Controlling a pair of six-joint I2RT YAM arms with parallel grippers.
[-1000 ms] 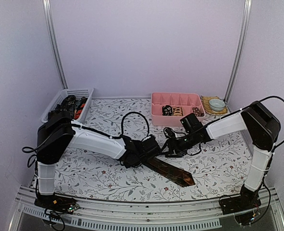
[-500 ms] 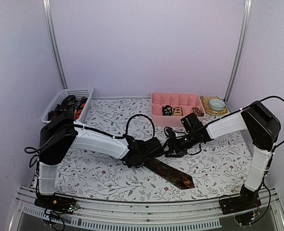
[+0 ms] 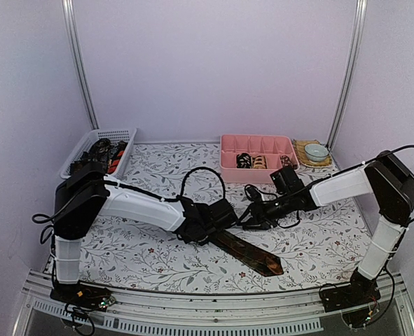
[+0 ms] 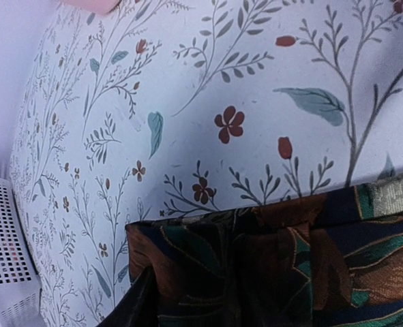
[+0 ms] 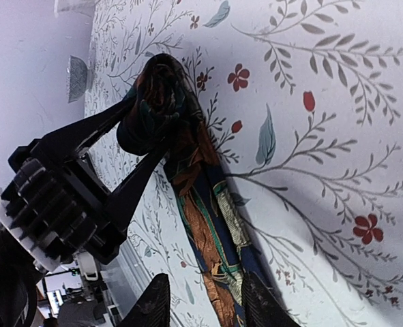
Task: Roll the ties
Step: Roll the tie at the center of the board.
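Now the right arm [image 3: 336, 183] has its elbow farther out than a second ago, the right gripper [image 5: 204, 296] hanging with jaws apart over the tie [image 3: 252, 252] on the floral tabletop [image 3: 157, 259] — the left gripper [image 5: 155, 117], edged slightly rightward, has its jaws clamped on the tie's coiled end. Pink tray [image 3: 259, 175] and white basket [image 3: 126, 131] stand at the back, against lilac walls [image 3: 214, 70]

Two robot arms, left arm [image 3: 140, 206] and right arm [image 3: 343, 183], each with white shells, black joints and bases, and thin black cables [image 3: 201, 168] looping at the wrists.
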